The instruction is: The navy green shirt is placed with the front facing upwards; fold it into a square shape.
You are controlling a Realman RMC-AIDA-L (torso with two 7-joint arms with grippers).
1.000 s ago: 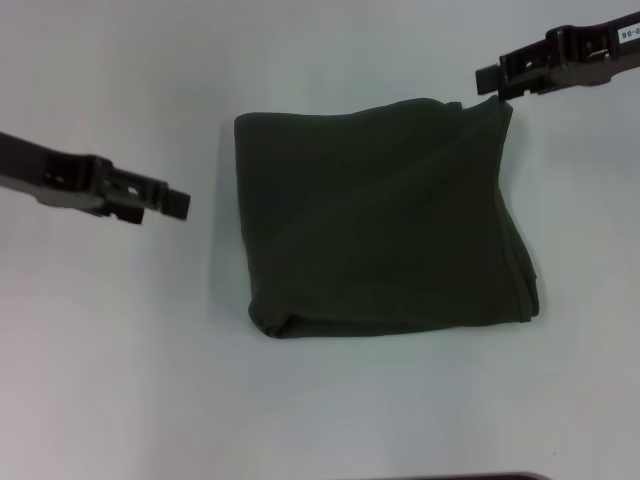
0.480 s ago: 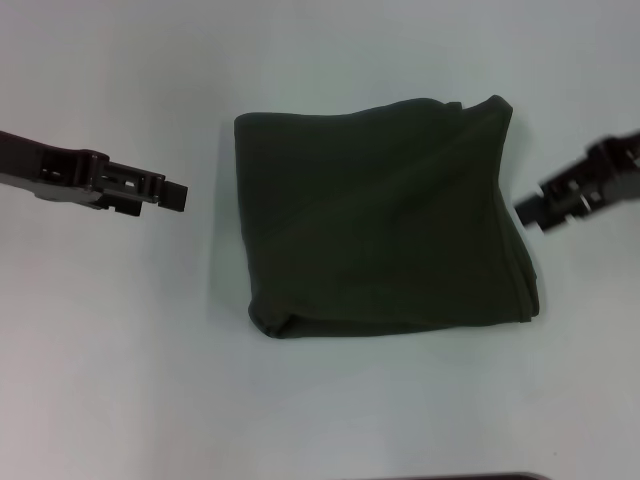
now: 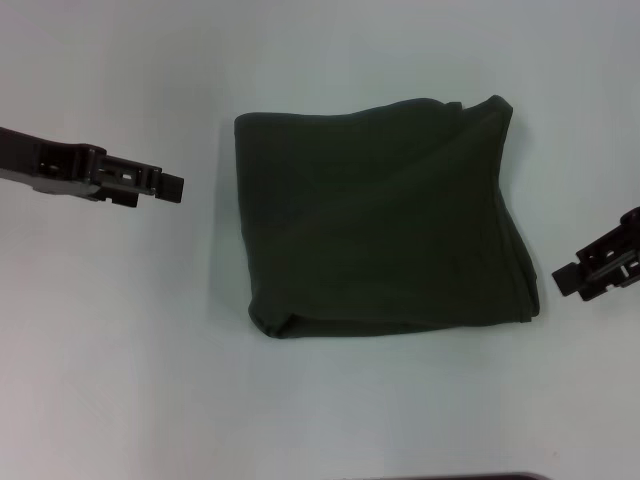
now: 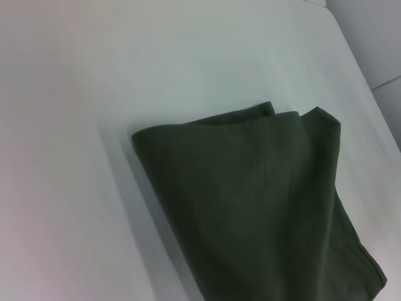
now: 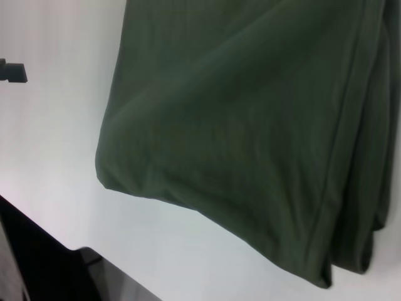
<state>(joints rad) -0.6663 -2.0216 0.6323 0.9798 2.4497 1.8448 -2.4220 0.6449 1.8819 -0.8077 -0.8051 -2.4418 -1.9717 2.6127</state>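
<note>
Navy green shirt folded roughly square on tabletop. Left hand (part open, nothing held), right hand (grip unreadable, nothing held) apart; snagging could unfold it.

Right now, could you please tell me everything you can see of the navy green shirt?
The navy green shirt is dark olive cloth that looks like soft cotton, folded into a rough square and lying flat on the white table. No lettering, collar or label shows. Stacked layer edges run along its right side, one far corner peaks slightly, and the near left corner is rounded. Only the table touches it: the left gripper and right gripper stand off either side.
</note>
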